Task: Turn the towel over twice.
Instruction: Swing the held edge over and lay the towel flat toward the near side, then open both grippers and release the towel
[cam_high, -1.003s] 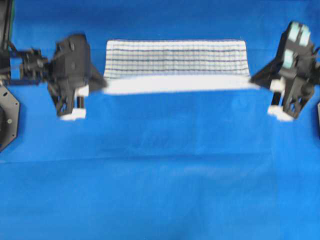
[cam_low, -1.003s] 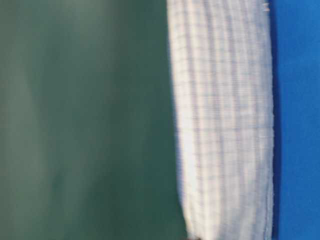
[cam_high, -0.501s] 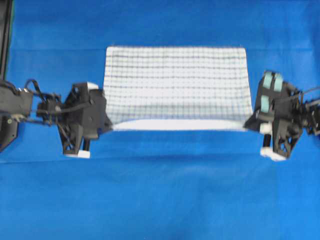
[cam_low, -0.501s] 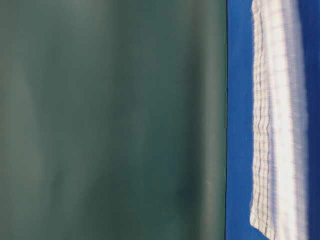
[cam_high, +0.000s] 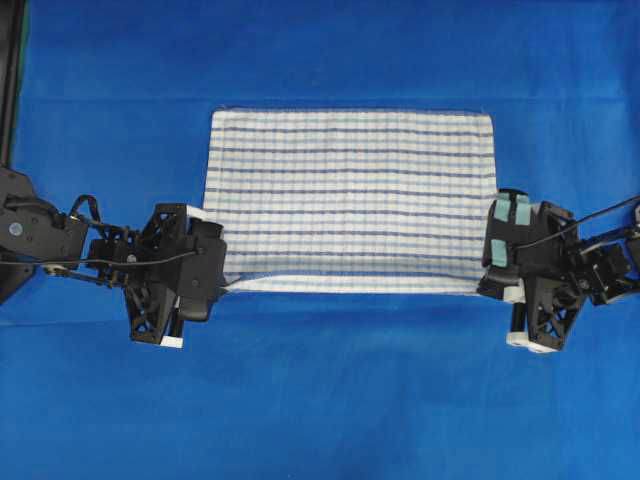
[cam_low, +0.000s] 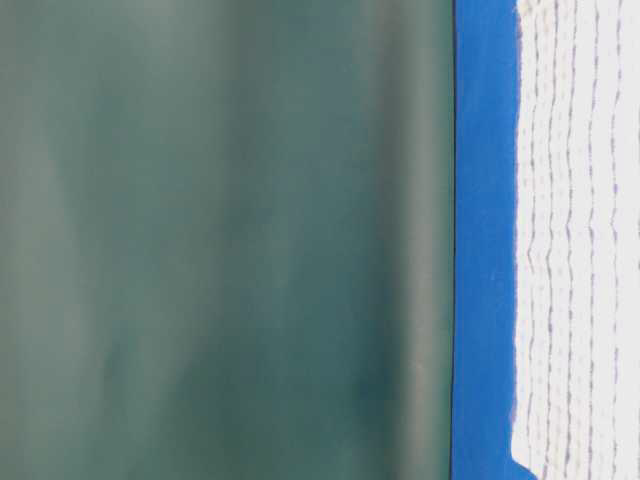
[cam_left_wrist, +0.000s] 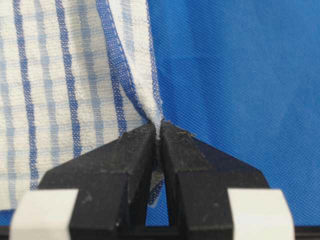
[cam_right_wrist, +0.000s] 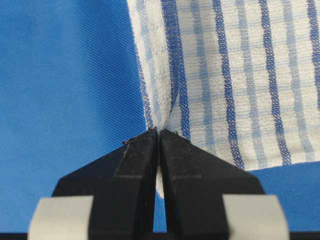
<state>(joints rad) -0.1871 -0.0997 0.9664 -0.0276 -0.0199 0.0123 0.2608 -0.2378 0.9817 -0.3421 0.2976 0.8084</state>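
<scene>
Two grips: the left gripper (cam_high: 222, 287) and the right gripper (cam_high: 487, 290) each pinch one near corner of the towel (cam_high: 350, 195), jaws pressed together on the cloth.
Left grip: in the left wrist view the black fingertips (cam_left_wrist: 142, 137) clamp a puckered fold of the striped fabric, which rises out of the tips in a ridge.
Right grip: in the right wrist view the fingertips (cam_right_wrist: 145, 140) meet on the towel's corner hem in the same way, with no gap showing between them.
Towel place: it lies spread on the blue tablecloth (cam_high: 320, 400), in the far middle of the overhead view, between the two arms; the table-level view shows its striped face (cam_low: 580, 240) flat on the cloth.
Long axis: it runs left to right across the table, and the blue stripes run along it; the short sides face the two arms.
Facing: which face is up cannot be told from the weave.
Near edge: a narrow white strip along it looks slightly lifted or rolled, while the rest lies flat.
Step in hand: judged as the laying-down end of a turn, or the pick-up for one; how many turns are done cannot be read here.
Next move: if another turn is due, both corners need to rise together and travel over the far edge, level and evenly paced so that the cloth stays taut and square.
</scene>
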